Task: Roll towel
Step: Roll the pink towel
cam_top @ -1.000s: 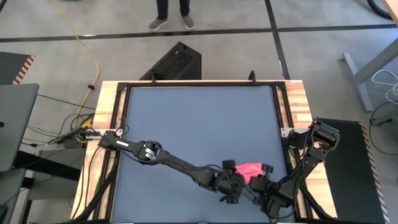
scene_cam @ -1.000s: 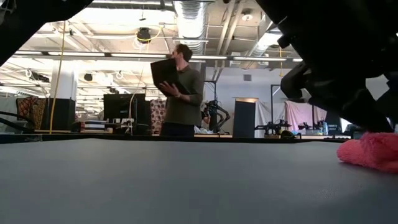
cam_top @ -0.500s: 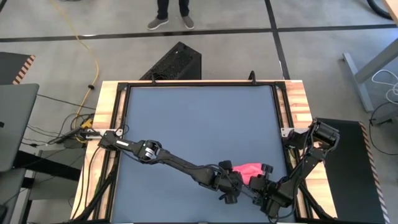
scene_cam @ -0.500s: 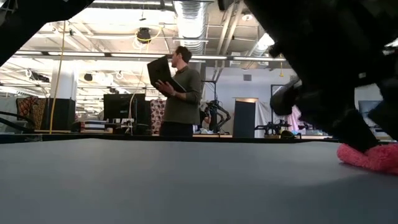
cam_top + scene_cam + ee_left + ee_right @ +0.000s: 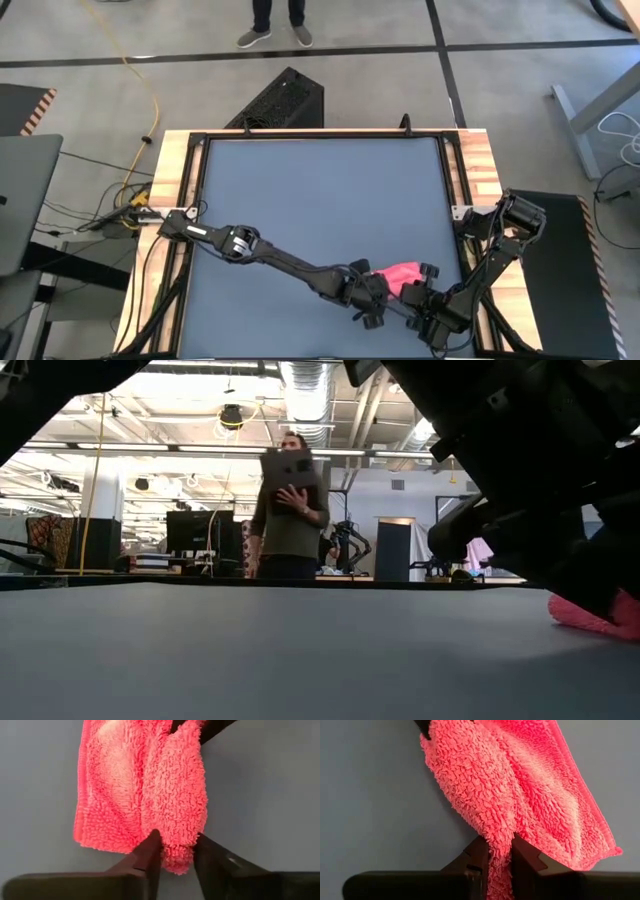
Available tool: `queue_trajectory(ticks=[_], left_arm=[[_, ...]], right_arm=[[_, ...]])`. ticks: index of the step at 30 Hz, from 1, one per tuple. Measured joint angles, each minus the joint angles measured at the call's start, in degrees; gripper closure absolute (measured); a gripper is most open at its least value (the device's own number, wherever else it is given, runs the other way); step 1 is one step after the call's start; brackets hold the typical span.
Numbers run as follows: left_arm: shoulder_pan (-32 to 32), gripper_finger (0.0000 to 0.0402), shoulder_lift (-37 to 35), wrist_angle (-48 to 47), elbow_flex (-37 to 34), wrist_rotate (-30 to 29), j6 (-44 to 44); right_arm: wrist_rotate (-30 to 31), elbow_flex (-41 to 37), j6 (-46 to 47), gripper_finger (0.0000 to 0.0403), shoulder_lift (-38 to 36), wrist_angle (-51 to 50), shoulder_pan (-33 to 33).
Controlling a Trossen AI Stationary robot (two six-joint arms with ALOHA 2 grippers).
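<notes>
Since a second ago my left gripper (image 5: pixel 175 851) has come down from half open and its fingers now pinch one end of the towel's raised fold. Right gripper (image 5: pixel 497 854) is clamped narrow on the opposite end of that ridge. Towel (image 5: pixel 400 271) lies bunched between the two, near the bench's (image 5: pixel 300 190) front right corner.

Risk as I judge it: both grips hold only the fluffy ridge; if the arms pull unevenly, the fold slips out or the cloth twists instead of rolling, and the loose flap may drag.

Both arms crowd the towel closely. Person (image 5: pixel 290 510) holding a laptop (image 5: pixel 292 468) stands well beyond the bench, clear of it.
</notes>
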Motion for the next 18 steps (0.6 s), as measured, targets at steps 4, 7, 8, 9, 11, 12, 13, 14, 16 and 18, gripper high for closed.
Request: queue_trajectory(ticks=[4, 7, 8, 9, 11, 12, 13, 14, 16, 18], left_arm=[[0.5, 0.0364, 0.0, -0.1, 0.0, 2.0, -3.0], [0.7, 0.0392, 0.0, -0.2, 0.0, 3.9, -4.7], [0.7, 0.0392, 0.0, -0.1, 0.0, 4.5, -5.1], [0.8, 0.0392, 0.0, -0.2, 0.0, 5.2, -5.5], [0.8, 0.0392, 0.0, -0.5, 0.0, 6.3, -6.4], [0.9, 0.0393, 0.0, -0.7, 0.0, 6.9, -6.5], [1.1, 0.0395, 0.0, -0.7, 0.0, 7.9, -6.7], [1.3, 0.0397, 0.1, -0.6, 0.0, 9.1, -7.0], [1.5, 0.0397, 0.1, -0.6, 0.0, 10.8, -7.9], [1.8, 0.0398, 0.1, -0.4, 0.0, 12.2, -9.2]], right_arm=[[-0.1, 0.0, -0.2, 0.032, 0.0, -0.2, 0.0], [-1.2, 0.0, -0.2, 0.032, 0.0, -0.4, 0.0], [-1.8, 0.0, -0.2, 0.032, 0.0, -0.4, -0.1], [-2.4, 0.0, -0.3, 0.0321, -0.1, -0.4, -0.1], [-3.8, 0.1, -0.3, 0.0321, -0.2, -0.5, -0.1], [-4.6, 0.1, -0.3, 0.0321, -0.4, -0.4, -0.1], [-5.5, 0.1, -0.3, 0.0321, -0.6, -0.4, -0.1], [-6.6, 0.1, 0.0, 0.0321, -1.1, -0.3, -0.1], [-8.6, 0.0, 1.0, 0.0323, -2.4, 0.0, -0.1], [-10.0, 0.0, 1.8, 0.0327, -4.1, 0.4, -0.1]])
